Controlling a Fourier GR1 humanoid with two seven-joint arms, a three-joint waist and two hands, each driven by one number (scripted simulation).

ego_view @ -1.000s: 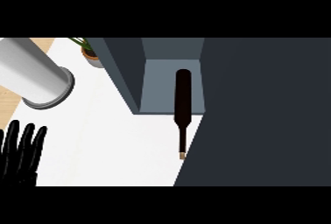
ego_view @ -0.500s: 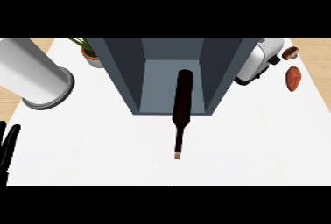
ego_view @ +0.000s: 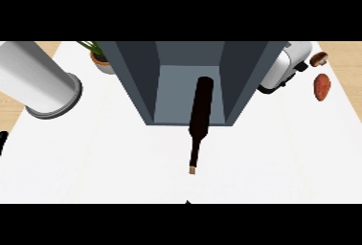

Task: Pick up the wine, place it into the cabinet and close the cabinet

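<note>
- While I am looking steeply down at the white counter [ego_view: 92, 162], only a dark sliver of my left hand [ego_view: 2, 141] is showing at the far left edge; I cannot tell whether its fingers are apart or together, and my right hand is not showing at all.
- Left of centre, a grey metal cylinder [ego_view: 39, 79] is standing upright near the counter's edge, with a potted plant [ego_view: 101, 58] behind it, just beside the cabinet.
- At centre, the cabinet [ego_view: 148, 76] is standing open toward me, and the wine [ego_view: 198, 119], a dark bottle, is lying lengthwise with its body inside and its neck sticking out onto the counter, pale tip toward me.
- On the right, a white appliance [ego_view: 283, 67] is sitting against the cabinet's wall, a reddish sweet potato [ego_view: 322, 86] and a mushroom [ego_view: 319, 59] beyond it.
- Bare counter is stretching wide on both sides of the neck.
</note>
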